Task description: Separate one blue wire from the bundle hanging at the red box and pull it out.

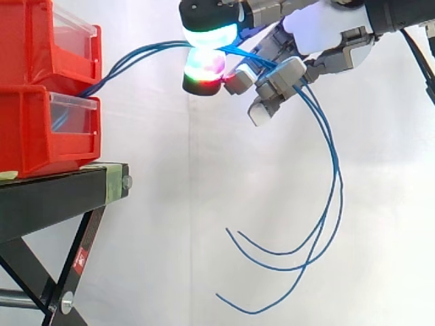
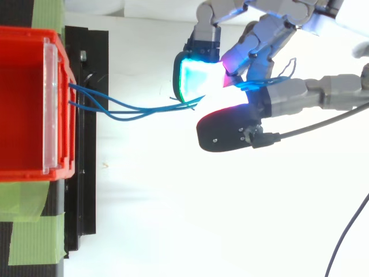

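Several thin blue wires (image 1: 136, 58) leave the front of the stacked red bins (image 1: 41, 129) and run right to my hand (image 1: 326, 30), high at the upper right. They pass between two glowing fingertips (image 1: 211, 30), cyan above and red-green below, which are pressed together on them. Past the fingers the wires sag in long loops (image 1: 333, 190), with their free ends hanging low. From above, the blue wires (image 2: 132, 112) stretch from the red bin's rim (image 2: 63, 75) to the glowing pads (image 2: 199, 81). How many wires are pinched I cannot tell.
The bins sit on a black stand (image 1: 54, 197) with angled legs. Green tape (image 2: 34, 236) holds the bin to the stand. A white curtain lies behind, with open air under my hand.
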`<state>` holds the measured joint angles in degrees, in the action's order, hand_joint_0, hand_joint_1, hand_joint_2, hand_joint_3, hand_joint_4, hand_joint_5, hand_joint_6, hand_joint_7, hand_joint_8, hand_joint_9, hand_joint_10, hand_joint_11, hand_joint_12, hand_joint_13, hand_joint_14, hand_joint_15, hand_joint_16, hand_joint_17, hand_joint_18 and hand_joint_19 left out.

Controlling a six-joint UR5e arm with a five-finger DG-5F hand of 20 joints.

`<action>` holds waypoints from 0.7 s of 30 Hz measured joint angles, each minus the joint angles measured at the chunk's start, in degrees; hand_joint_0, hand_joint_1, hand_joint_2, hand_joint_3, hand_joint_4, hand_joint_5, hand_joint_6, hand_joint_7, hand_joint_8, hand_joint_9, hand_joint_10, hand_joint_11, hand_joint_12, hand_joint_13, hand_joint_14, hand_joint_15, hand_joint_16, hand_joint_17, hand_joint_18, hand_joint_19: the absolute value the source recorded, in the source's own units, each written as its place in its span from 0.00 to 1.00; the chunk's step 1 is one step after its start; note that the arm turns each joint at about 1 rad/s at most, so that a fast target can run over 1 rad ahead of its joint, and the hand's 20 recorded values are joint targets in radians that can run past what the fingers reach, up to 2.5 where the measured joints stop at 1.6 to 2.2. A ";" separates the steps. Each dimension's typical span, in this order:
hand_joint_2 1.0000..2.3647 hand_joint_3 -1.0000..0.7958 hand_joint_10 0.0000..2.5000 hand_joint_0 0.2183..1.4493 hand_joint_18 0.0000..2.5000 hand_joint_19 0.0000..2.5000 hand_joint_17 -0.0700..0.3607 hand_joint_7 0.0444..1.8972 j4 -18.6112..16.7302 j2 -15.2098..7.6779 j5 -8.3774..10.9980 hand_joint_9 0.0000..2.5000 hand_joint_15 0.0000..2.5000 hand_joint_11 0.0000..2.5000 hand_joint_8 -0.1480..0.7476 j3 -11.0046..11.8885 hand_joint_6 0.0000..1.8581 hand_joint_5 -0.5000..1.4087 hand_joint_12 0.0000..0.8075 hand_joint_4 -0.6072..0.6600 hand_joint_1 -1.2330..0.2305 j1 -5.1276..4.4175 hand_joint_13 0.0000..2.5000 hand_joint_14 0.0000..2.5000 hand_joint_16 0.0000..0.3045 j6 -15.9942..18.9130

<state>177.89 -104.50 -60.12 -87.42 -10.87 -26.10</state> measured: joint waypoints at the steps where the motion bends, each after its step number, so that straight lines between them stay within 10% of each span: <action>1: 0.01 0.39 0.00 0.34 0.30 0.32 0.48 0.60 0.00 0.00 0.00 0.40 0.62 0.67 0.53 0.01 0.48 0.13 0.41 0.67 0.29 0.00 0.49 0.18 0.20 0.02; 21: 0.01 0.32 0.05 0.33 0.29 0.32 0.48 0.60 -0.01 0.00 0.00 0.38 0.63 0.70 0.53 -0.01 0.48 0.13 0.42 0.67 0.25 -0.13 0.49 0.17 0.20 0.17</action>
<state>177.88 -104.50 -60.12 -87.43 -11.00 -25.93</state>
